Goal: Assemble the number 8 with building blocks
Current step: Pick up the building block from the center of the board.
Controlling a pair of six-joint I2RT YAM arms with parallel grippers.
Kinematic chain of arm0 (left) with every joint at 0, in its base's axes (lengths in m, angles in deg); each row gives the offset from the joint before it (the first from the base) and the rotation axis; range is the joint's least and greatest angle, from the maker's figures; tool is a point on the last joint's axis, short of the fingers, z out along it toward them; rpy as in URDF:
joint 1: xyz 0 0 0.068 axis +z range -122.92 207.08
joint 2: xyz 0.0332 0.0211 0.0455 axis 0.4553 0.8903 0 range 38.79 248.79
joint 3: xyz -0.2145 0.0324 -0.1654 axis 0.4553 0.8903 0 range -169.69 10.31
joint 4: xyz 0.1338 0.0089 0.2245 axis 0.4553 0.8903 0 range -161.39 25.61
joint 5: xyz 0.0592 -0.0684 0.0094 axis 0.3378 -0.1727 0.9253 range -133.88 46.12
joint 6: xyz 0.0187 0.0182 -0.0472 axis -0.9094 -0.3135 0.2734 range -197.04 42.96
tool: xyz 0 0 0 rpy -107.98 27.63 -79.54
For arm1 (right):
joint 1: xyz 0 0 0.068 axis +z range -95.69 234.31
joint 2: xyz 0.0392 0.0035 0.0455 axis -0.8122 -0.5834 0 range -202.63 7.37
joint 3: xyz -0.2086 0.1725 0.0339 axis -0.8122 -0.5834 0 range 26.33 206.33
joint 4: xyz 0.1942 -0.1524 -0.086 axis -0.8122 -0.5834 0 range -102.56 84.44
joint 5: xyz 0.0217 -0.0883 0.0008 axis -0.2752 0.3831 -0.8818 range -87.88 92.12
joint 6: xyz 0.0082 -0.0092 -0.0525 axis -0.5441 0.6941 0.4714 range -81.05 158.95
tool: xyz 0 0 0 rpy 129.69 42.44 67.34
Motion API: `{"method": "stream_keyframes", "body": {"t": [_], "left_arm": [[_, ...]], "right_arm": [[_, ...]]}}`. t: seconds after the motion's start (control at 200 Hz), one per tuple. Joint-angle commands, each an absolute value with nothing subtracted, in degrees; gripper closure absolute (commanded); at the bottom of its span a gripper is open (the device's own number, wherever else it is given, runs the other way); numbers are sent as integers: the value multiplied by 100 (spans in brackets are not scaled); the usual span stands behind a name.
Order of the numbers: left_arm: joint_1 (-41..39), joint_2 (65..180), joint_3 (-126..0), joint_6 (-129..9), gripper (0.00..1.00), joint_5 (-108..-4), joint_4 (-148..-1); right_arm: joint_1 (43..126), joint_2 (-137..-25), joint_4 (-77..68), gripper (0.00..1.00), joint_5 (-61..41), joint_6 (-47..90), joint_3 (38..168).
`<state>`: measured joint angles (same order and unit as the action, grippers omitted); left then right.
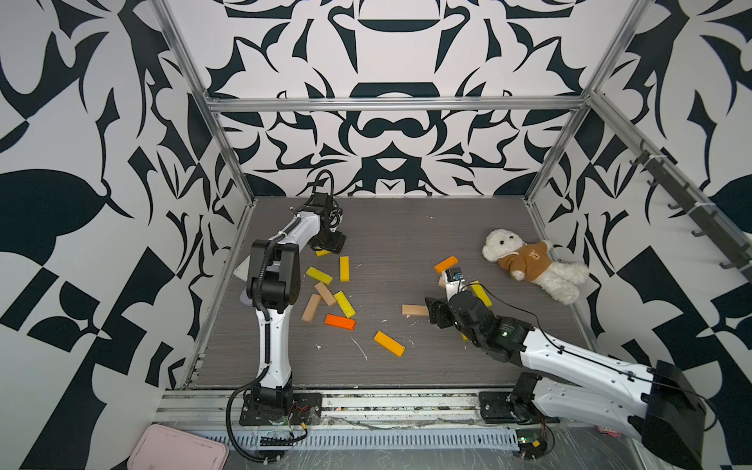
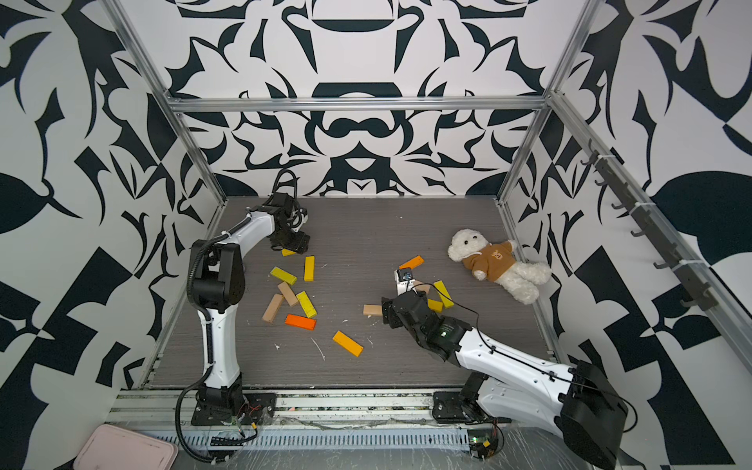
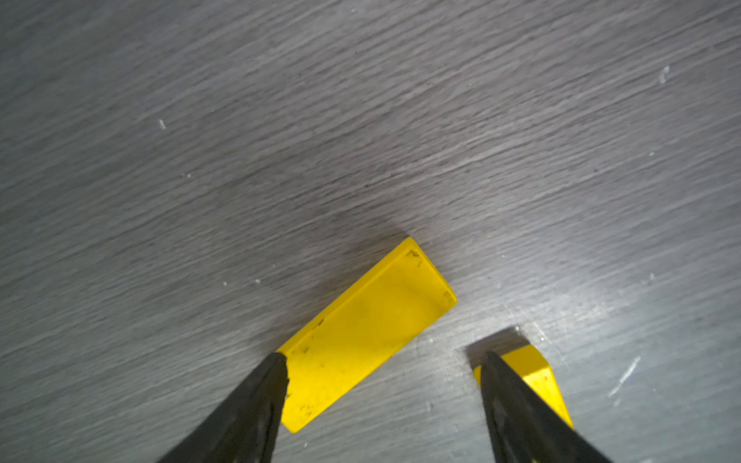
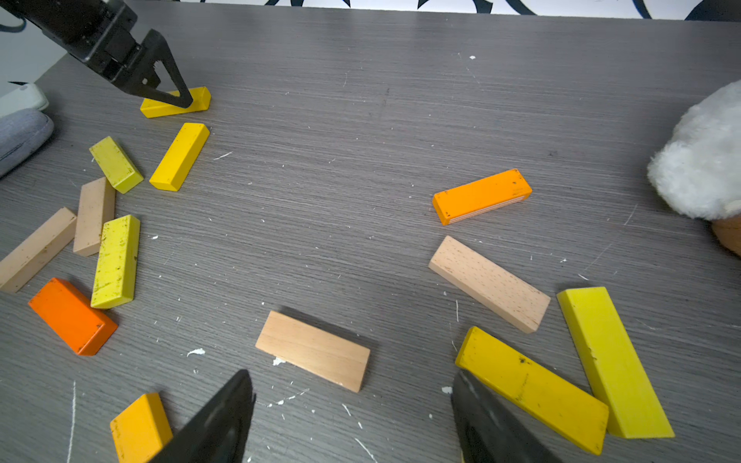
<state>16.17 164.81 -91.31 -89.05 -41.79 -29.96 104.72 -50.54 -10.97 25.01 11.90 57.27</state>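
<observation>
The building blocks lie scattered flat on the grey table (image 1: 407,228). Several yellow, tan and orange ones form a loose group (image 1: 325,293) at the left, and an orange-yellow one (image 1: 389,343) lies nearer the front. My left gripper (image 1: 330,244) is open and low over a yellow block (image 3: 361,336); one fingertip touches that block's edge, and the other finger partly hides a second yellow block (image 3: 537,373). My right gripper (image 4: 352,377) is open and empty, just short of a tan block (image 4: 312,348). An orange block (image 4: 481,196), a tan block (image 4: 489,284) and two yellow blocks (image 4: 533,389) lie beside it.
A white teddy bear in a brown hoodie (image 1: 533,268) lies at the right by the wall. A white-and-grey case (image 4: 20,120) sits at the left edge behind the left arm. A pink tray (image 1: 177,449) lies outside the front rail. Metal frame posts border the table.
</observation>
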Motion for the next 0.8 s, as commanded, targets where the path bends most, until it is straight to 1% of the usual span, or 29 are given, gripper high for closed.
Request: {"method": "stream_keyframes", "body": {"t": [0.0, 0.21, 0.44, 0.62, 0.795], "left_arm": [[1672, 16688, -9354, -8887, 22, -4334, -2788], [1724, 16916, -9639, -8764, 22, -4297, -2709], [1726, 17066, -9785, -8688, 27, -4267, -2661], [1729, 17088, -9732, -8627, 31, -4395, -2643], [1726, 17001, -9518, -8697, 30, -4520, -2706]], "right_arm": [[10500, -4923, -1102, 19, 2577, 1181, 5781], [10495, -4854, -1243, 19, 2603, 1208, 5840], [10495, -4851, -1315, 19, 2617, 1205, 5858], [10496, -4931, -1318, 19, 2584, 1197, 5911], [10502, -4948, -1308, 19, 2585, 1188, 5910]]}}
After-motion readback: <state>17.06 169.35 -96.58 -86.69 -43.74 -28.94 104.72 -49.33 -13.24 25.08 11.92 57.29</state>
